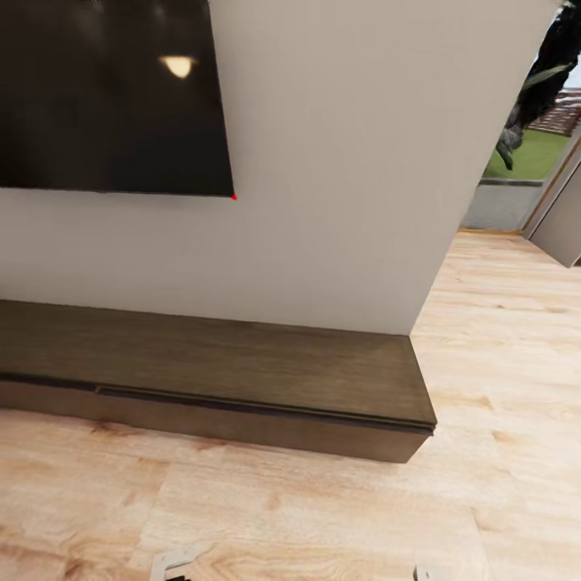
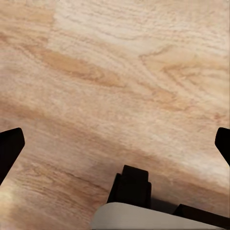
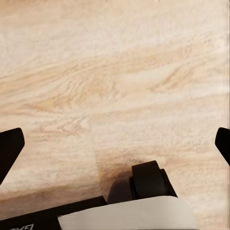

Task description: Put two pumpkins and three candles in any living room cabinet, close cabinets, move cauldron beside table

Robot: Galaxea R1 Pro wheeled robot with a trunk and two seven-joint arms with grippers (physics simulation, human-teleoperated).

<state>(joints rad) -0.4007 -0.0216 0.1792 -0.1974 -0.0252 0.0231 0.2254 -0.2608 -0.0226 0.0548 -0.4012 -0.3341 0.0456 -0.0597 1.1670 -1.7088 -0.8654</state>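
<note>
I am at the shut cabinet (image 1: pixel 242 367) by the wall, both grippers (image 2: pixel 115 143) (image 3: pixel 115 143) wide open and empty over the floor (image 1: pixel 323 516), so next I go find pumpkins and candles.

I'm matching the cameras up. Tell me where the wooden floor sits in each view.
Head view: wooden floor along the bottom and up the right, before the cabinet.
Left wrist view: beneath and between the spread left fingers.
Right wrist view: beneath and between the spread right fingers.
Shared landmark: its pale plank grain.
</note>
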